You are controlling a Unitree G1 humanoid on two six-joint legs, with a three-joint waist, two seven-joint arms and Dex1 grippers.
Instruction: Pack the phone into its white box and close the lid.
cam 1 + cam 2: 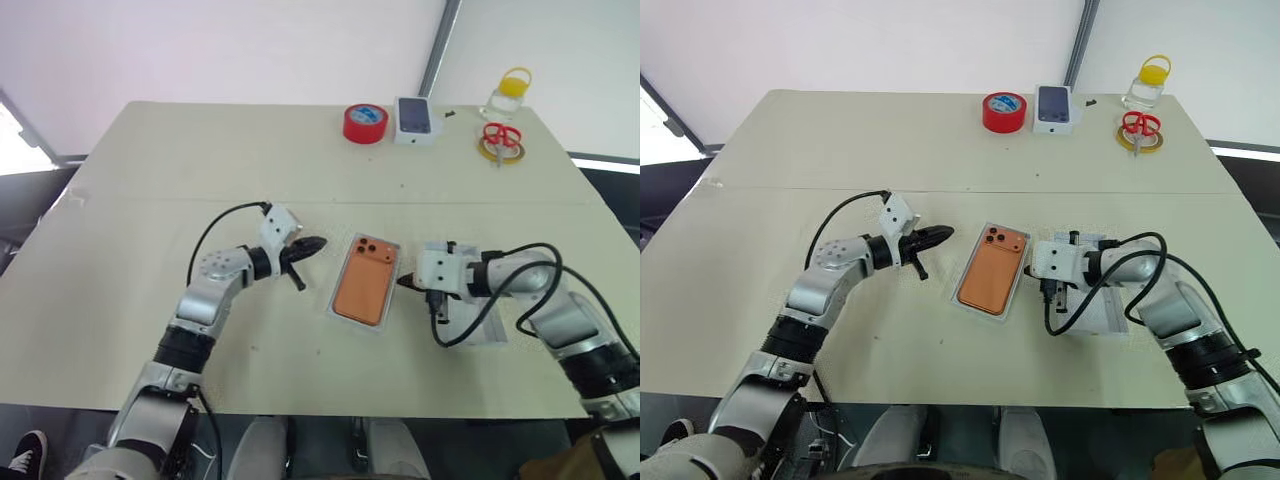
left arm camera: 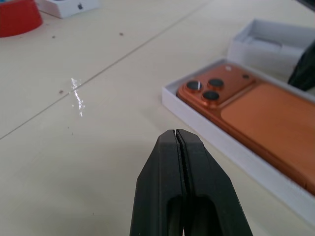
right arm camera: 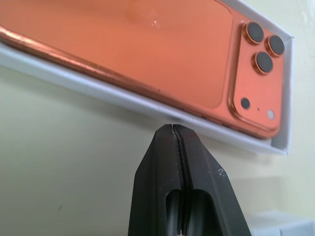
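- Orange phone (image 1: 365, 281) lies camera-side up inside white box (image 1: 338, 306), mid-worktop (image 1: 150, 180).
- Left pincer (image 1: 312, 244) and right pincer (image 1: 403, 282) flank it, both fully closed, empty.
- Risk: right pincer, tip beside box wall, may nudge it askew; lid (image 1: 478, 322) remains off.

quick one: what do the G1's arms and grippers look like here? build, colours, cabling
Both arms are silver-grey metal segments with black joint bands. Each wrist carries a white boxy block, with a black cable looping loose from it. The left gripper and right gripper each have two matte black fingers tapering to a point. No markings legible.
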